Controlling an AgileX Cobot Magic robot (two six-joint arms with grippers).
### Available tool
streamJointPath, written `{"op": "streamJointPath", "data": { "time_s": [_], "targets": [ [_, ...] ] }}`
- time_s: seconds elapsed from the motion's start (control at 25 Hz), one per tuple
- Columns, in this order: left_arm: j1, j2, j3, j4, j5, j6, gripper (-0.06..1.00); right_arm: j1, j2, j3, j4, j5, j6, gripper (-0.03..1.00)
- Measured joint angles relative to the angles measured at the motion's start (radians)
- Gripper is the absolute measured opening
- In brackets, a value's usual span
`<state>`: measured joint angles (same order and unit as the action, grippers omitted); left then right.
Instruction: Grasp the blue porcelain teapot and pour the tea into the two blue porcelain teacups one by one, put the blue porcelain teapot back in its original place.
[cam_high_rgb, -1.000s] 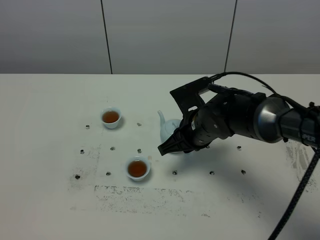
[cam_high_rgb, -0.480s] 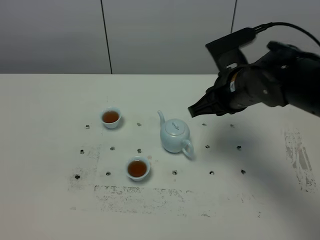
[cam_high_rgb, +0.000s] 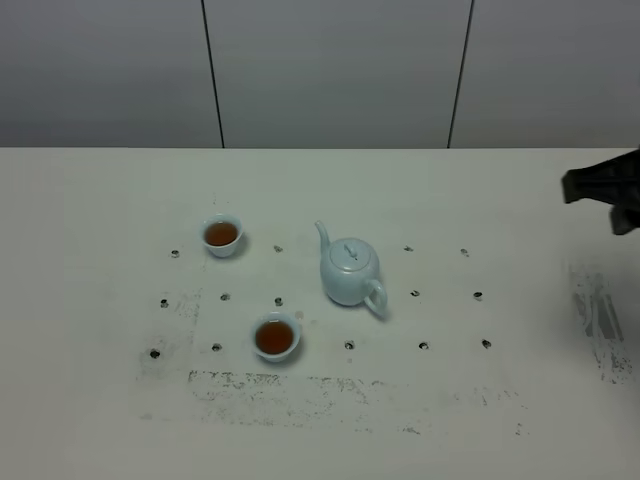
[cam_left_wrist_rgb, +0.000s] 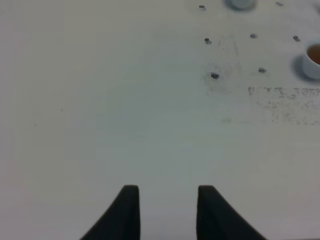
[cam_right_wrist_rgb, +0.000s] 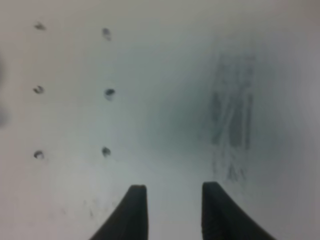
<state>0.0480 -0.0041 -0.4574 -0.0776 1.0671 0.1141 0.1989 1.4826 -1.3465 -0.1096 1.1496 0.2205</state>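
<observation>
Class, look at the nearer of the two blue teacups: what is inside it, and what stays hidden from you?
The nearer teacup holds brown tea, its surface visible from above. The liquid covers the cup's inner bottom, so its depth cannot be judged.

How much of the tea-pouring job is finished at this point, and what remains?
Pouring looks done: both teacups, far and near, hold brown tea. The teapot stands upright on the table between them, ungripped. Nothing is in hand: the right pincer is empty over bare table near the right edge. Only parking the arm seems left.
</observation>
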Motion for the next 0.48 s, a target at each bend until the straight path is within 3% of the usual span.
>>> {"op": "streamJointPath", "data": {
  "time_s": [0.12,0.48],
  "targets": [
    [0.000,0.000,0.000,0.000,0.000,0.000,0.34,-0.046,-0.079,0.004,-0.005,0.057,0.000,0.28],
    [0.000,0.000,0.000,0.000,0.000,0.000,0.34,-0.053,-0.385,0.047,0.030,0.065,-0.023,0.28]
  ]
}}
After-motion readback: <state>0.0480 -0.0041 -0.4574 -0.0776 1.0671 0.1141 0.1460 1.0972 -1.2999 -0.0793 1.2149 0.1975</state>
